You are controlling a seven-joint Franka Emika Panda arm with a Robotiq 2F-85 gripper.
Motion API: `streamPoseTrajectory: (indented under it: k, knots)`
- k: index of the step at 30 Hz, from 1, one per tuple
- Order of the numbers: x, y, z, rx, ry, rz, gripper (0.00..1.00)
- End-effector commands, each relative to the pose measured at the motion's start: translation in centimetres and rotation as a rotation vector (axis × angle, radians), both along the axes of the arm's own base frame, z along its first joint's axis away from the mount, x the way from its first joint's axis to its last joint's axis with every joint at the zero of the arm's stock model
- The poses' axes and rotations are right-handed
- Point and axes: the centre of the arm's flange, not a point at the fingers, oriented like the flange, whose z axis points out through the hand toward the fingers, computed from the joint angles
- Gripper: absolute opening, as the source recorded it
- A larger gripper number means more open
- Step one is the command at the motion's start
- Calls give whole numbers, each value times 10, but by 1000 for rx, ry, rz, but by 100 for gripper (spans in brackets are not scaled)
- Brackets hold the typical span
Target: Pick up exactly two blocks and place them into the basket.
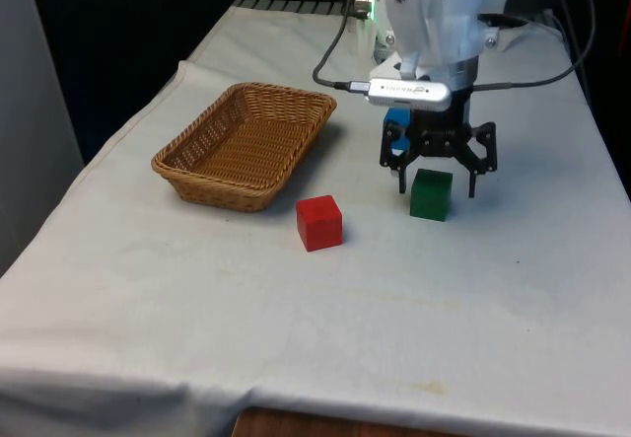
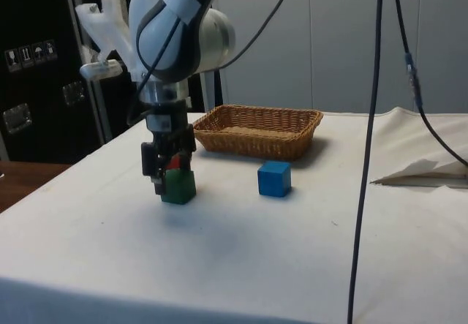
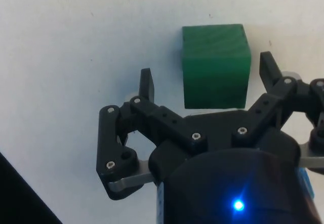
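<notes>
Red block (image 1: pixel 319 222) fronts; jaws straddle green block (image 3: pixel 216 65).

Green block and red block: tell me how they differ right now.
Colour: the green block is green, the red block is red.
Place: the green block sits under the open gripper, between its fingers; the red block stands apart, nearer the basket, with nothing around it.
Both are cubes of about the same size, resting flat on the white cloth, outside the basket.
</notes>
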Motion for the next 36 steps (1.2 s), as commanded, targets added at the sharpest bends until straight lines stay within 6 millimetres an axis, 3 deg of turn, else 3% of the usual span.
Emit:
streamPoseTrajectory:
  k: [1, 8, 9, 10, 15, 16, 17, 26, 36]
  knots:
    - [1, 1, -2, 9, -7, -1, 100]
    - [1, 2, -4, 5, -5, 1, 97]
    - [1, 2, -5, 5, -5, 1, 90]
    - [1, 2, -5, 5, -5, 1, 74]
    - [0, 0, -4, -3, 4, 1, 19]
    - [0, 2, -6, 5, -3, 1, 19]
    - [0, 2, -6, 5, -3, 1, 0]
    - [0, 1, -5, 4, -3, 0, 0]
    - [-5, -2, 33, 12, -2, 4, 0]
